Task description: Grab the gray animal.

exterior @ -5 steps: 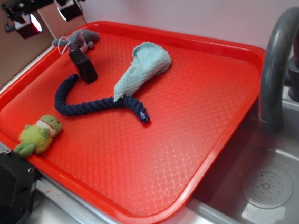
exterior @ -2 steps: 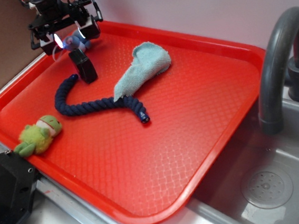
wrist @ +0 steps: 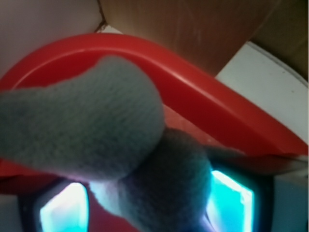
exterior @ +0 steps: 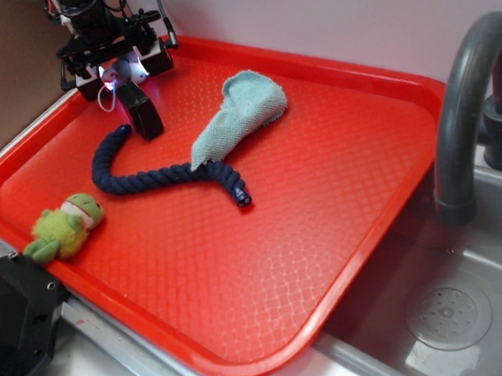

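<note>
The gray animal (exterior: 117,75) lies in the far left corner of the red tray (exterior: 327,234), mostly hidden under my gripper (exterior: 122,73); its white string loop (exterior: 105,100) sticks out below. The gripper is lowered over it, open, with one lit finger on each side. In the wrist view the gray animal (wrist: 96,130) fills the frame, and its lower part sits between the two glowing fingertips (wrist: 231,198) of the gripper (wrist: 147,208). The right pad is against the plush, while the left shows a thin gap.
A small black box (exterior: 141,110) stands right beside the gripper. A dark blue rope (exterior: 156,175), a light blue cloth (exterior: 242,113) and a green-yellow plush frog (exterior: 64,228) lie on the tray. A brown wall (exterior: 0,79) rises at the left. A gray faucet (exterior: 470,105) and sink (exterior: 450,311) are at the right.
The gripper has come down and to the right from above the tray's corner onto the gray animal, which now sits between its fingers. Nothing else moved.
</note>
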